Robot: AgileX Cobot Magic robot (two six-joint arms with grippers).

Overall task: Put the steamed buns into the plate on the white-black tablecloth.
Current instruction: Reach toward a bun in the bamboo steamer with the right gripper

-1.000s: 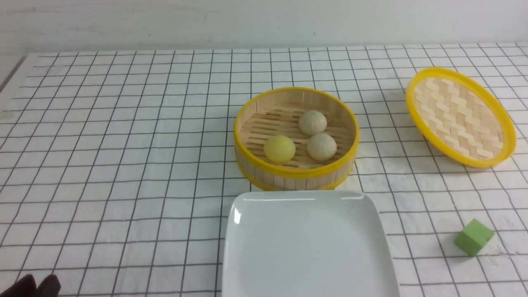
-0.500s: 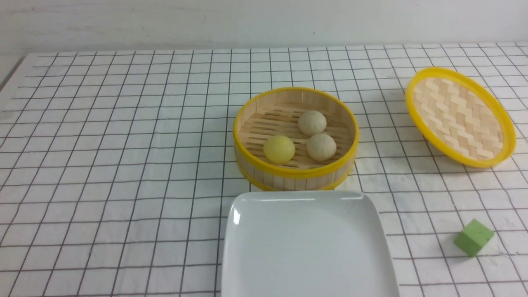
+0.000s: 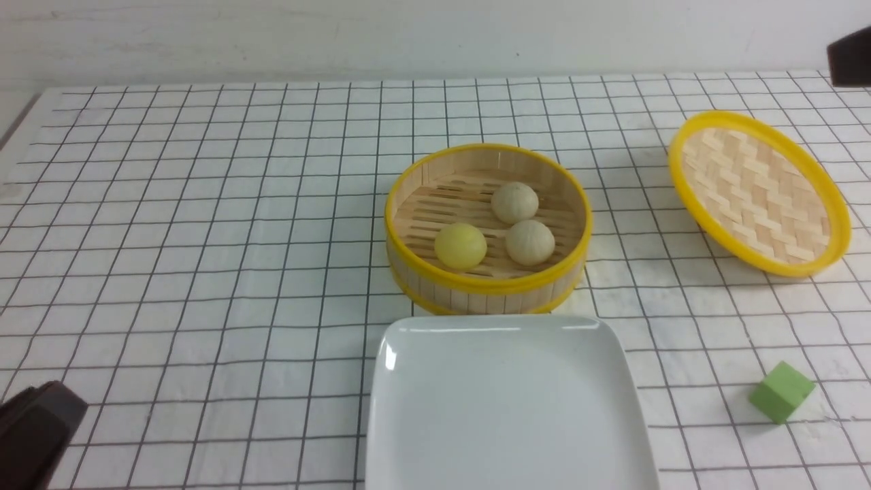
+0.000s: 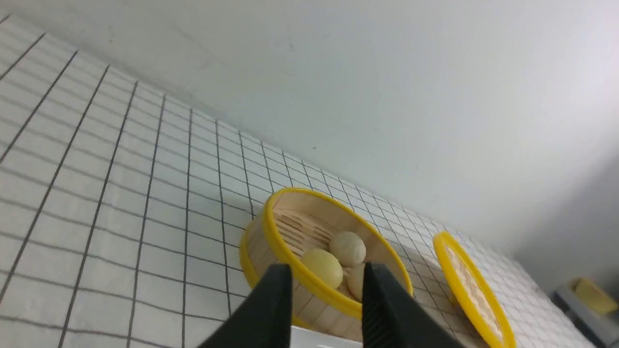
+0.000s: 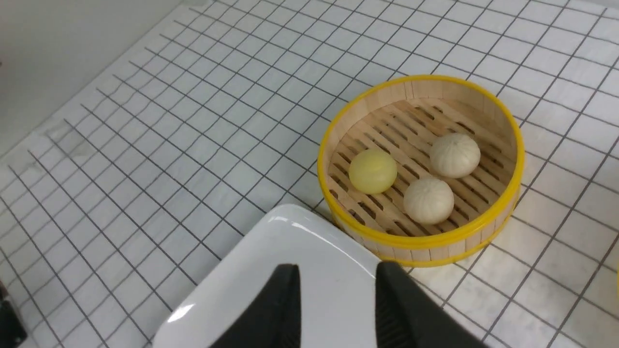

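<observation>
Three steamed buns lie in a bamboo steamer (image 3: 486,286): a yellow one (image 3: 461,246) and two pale beige ones (image 3: 515,202) (image 3: 530,242). The white plate (image 3: 510,408) sits bare on the white-black tablecloth (image 3: 204,238), just in front of the steamer. My left gripper (image 4: 326,275) is open and empty, low at the near left, looking across at the buns (image 4: 322,267). My right gripper (image 5: 336,270) is open and empty, high up on the right. Only dark bits of the left arm (image 3: 34,429) and the right arm (image 3: 849,58) show in the front view.
The steamer's woven lid (image 3: 759,192) leans tilted at the far right. A green cube (image 3: 781,391) lies at the near right of the cloth. A wall runs along the table's far edge.
The left arm's dark tip left the front view's lower-left corner, then came back in larger. A dark part of the right arm has entered at the top right. Buns, steamer and plate have not moved.
</observation>
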